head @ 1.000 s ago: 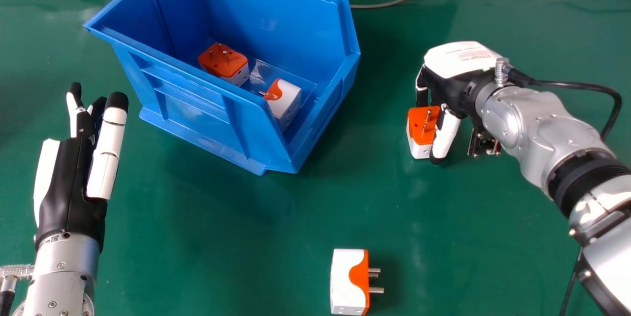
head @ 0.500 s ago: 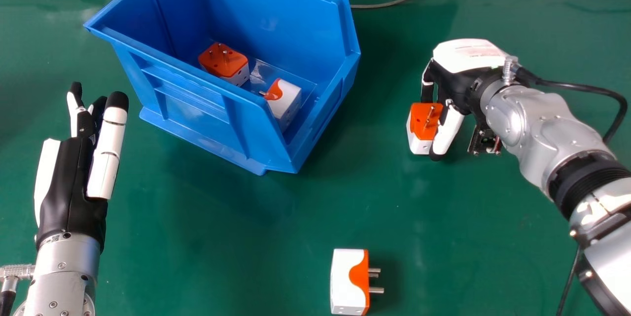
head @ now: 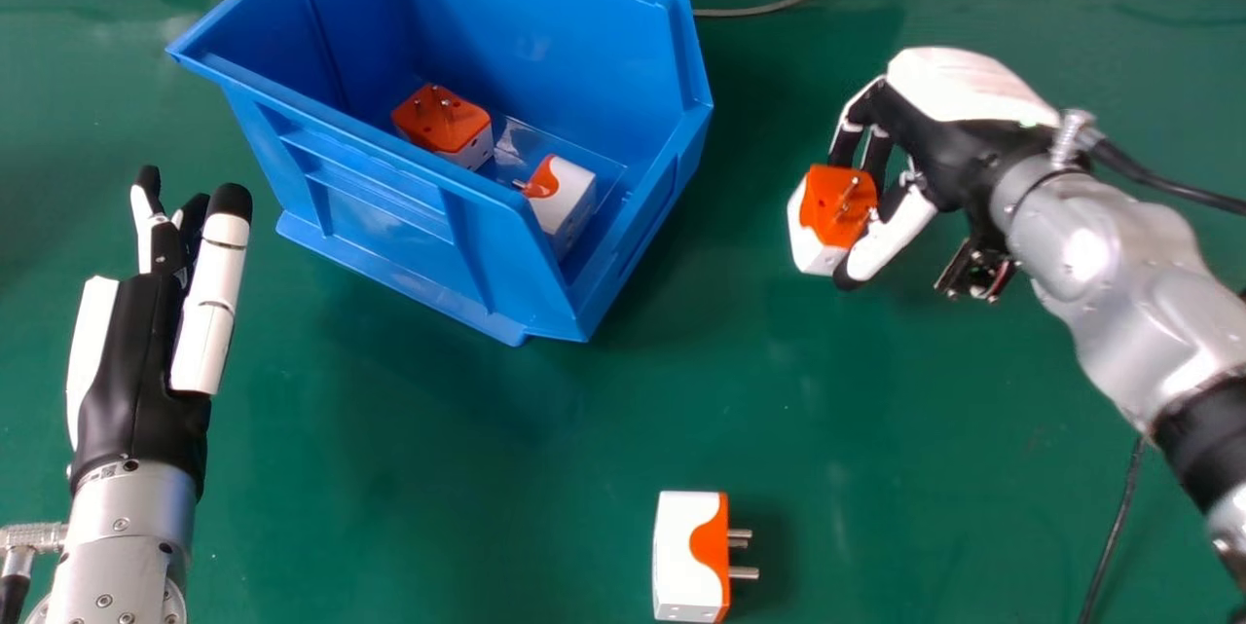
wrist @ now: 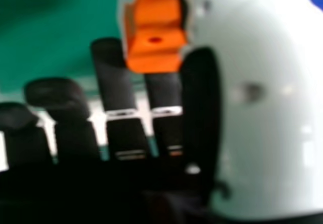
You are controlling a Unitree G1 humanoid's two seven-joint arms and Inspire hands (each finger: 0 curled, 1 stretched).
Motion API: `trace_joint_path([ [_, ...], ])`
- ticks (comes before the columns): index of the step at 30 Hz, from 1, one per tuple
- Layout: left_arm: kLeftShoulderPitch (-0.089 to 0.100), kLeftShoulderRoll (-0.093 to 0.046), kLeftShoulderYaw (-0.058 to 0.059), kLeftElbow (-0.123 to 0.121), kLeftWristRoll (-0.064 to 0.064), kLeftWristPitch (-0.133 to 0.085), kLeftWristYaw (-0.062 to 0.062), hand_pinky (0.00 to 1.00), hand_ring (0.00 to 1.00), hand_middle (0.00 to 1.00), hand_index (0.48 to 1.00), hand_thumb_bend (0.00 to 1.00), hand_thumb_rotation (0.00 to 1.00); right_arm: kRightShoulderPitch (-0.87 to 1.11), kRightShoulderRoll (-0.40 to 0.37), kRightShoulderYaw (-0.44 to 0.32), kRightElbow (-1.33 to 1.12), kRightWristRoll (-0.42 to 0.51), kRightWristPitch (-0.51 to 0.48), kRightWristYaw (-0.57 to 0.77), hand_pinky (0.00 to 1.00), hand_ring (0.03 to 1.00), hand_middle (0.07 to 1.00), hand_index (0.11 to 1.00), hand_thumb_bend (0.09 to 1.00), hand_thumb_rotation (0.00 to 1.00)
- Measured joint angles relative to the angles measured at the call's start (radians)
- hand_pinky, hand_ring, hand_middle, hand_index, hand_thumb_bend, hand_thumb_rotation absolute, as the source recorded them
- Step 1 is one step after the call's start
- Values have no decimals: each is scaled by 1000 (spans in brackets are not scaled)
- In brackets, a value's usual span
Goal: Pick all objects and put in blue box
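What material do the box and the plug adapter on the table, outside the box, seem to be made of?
The box looks like smooth, slightly glossy moulded plastic: one even blue, soft highlights, ribs formed in the wall. The plug adapter seems hard white and orange plastic, fairly smooth; its pins shine silvery, so probably metal.

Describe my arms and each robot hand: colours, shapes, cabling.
Left robot hand and right robot hand: black with white shell panels, the digits ending in rounded black tips. Left forearm and right forearm: rounded, silver; the left shows small screws, the right a black band farther up. Each wrist carries a metal connector feeding a black cable. A small dark module sits below the right wrist.
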Motion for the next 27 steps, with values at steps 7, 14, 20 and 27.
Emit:
trace_joint_path([
  [7,-3,0,0,3,0,0,0,983,994,977,990,523,1000,130,-47,-100,-309,37,32,57,47,100,439,484,511,0],
  [14,-20,0,-2,30,1,-2,1,983,994,977,990,523,1000,153,-51,-143,-488,49,42,92,54,103,441,487,511,0],
  [20,-41,2,-5,69,5,-12,9,984,993,977,990,525,1000,101,-13,-126,-496,33,36,100,56,101,440,489,510,0],
  [27,-67,0,-13,97,4,-23,22,983,992,976,990,529,1000,-54,72,-91,-364,30,-27,94,61,107,441,488,510,0],
])
